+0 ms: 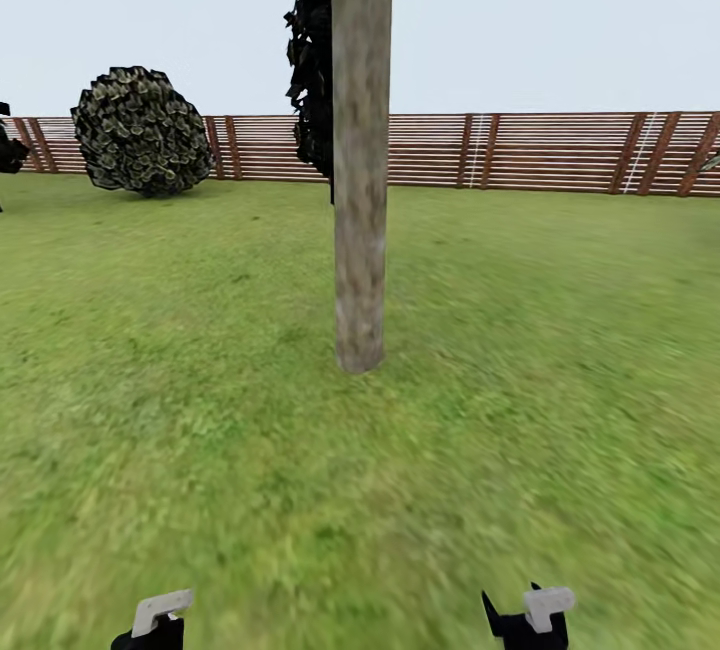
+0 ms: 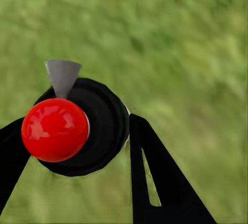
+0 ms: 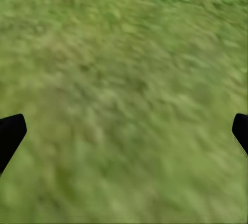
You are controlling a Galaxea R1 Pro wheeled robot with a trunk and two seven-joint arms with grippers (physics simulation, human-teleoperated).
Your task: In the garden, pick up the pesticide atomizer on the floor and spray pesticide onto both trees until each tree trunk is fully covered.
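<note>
Left hand point(image 2: 72, 146) gripping the pesticide atomizer point(image 2: 77, 128) over grass point(image 2: 181, 53), right hand point(image 3: 124, 131) hanging wide open and empty, tree trunk point(image 1: 360, 180) standing ahead.

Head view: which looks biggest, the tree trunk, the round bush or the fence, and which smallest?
1. fence, spanning the whole picture
2. tree trunk
3. round bush
The trunk stands nearer the camera, so its true size against the bush is unsure.
</note>
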